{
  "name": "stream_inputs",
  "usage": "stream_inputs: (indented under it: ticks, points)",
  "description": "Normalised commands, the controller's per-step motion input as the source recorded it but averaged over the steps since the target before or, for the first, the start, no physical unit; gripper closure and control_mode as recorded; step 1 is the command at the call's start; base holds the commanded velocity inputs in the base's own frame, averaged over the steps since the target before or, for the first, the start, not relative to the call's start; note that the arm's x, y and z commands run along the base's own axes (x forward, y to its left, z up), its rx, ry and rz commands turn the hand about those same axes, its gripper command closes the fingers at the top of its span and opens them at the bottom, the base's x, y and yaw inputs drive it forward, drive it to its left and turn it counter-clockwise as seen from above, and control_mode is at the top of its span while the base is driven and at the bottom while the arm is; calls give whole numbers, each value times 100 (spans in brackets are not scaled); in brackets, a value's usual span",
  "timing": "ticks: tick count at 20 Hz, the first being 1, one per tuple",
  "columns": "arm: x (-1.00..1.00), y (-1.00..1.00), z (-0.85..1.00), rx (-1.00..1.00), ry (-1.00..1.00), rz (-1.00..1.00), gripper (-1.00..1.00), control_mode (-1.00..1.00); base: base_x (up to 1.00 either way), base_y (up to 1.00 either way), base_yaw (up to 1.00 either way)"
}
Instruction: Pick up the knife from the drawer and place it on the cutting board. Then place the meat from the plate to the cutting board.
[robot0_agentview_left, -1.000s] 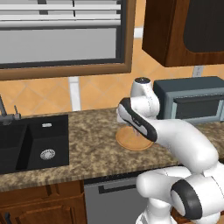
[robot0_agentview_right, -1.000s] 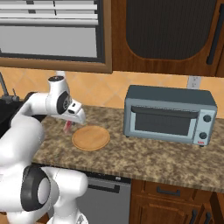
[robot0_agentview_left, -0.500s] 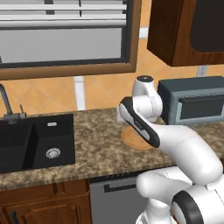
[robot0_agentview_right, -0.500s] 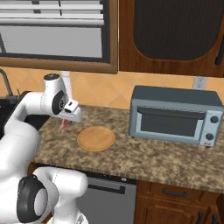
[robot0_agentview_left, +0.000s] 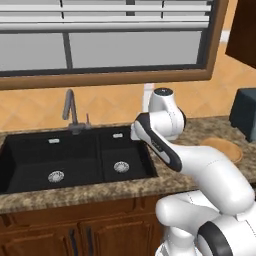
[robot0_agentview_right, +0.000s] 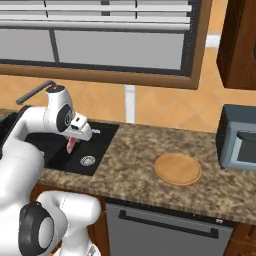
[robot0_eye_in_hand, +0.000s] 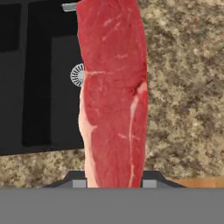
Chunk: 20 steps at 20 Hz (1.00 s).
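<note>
So the gripper (robot0_agentview_right: 75, 140) is clamped on the meat (robot0_eye_in_hand: 113, 92) — the hand view has the slab rising straight up from between the two finger tips, and in the right base view a pinkish-red strip dangles below the hand, over the black sink (robot0_agentview_right: 70, 150). The plate (robot0_agentview_right: 178, 168) sits bare on the granite counter (robot0_agentview_right: 130, 170) well off to the robot's right, with the toaster oven (robot0_agentview_right: 239, 144) beyond it.

My read: this is the carry leg of the second half of the task, meat off the plate and on its way to the cutting board. I can't spot the board or the knife anywhere in these views, so I can't say how far there is to go.

How I'd do it well: keep the hand level and the motion smooth, since the slab hangs long past the fingers and is only pinched at one end — any quick swing could set it swaying or let it slip. Stay high enough that the lower tip doesn't drag over the sink rim or the faucet (robot0_agentview_left: 72, 107). At the board, lower until the free end touches, then lay it down flat before letting go.

Looks-wise: a long narrow slab, deep red, with pale pinkish-white fat streaks along it and a fatty edge down one side. Probably soft and floppy, so expect it to sag.
</note>
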Motion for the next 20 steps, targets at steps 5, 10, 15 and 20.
stream_inputs:
  ticks: [5, 10, 15, 20]
  points:
    - [0, 0, 0, 0, 0, 0, 100, 100, -8, 100, 1]
    - [0, 0, 0, 0, 0, 0, 100, 100, -14, 100, 0]
    - [0, 0, 0, 0, 0, 0, 100, 100, -4, 100, 0]
    - [0, 0, 0, 0, 0, 0, 100, 100, -12, 100, 0]
